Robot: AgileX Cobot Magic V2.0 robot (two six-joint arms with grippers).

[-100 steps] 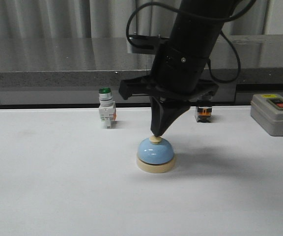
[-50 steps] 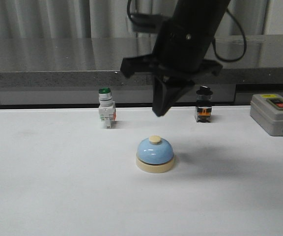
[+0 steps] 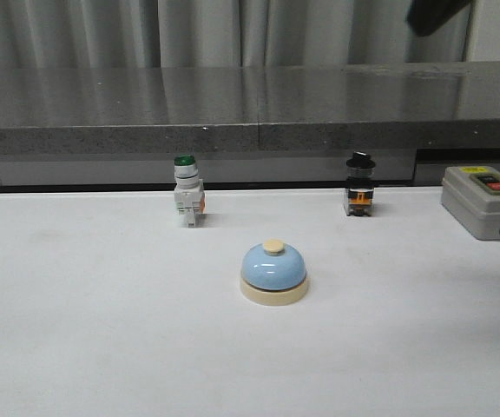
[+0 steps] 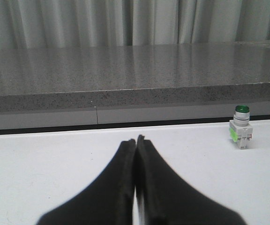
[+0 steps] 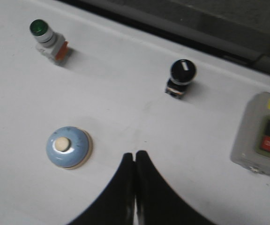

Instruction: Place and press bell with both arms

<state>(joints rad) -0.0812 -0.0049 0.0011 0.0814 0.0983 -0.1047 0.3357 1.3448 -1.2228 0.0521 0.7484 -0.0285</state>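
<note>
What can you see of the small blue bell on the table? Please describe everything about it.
The bell is a small pale-blue dome, smooth and slightly glossy, on a wider round cream base, with a cream button on top at its centre. It stands upright on the white table, near the middle, in front of the other switches. Nothing touches it: the right gripper, fingers shut, is above and beside it in the right wrist view. The dome shows faint dark specks.

Front view level over table; right wrist looks down; both share bell (image 3: 273, 271)
</note>
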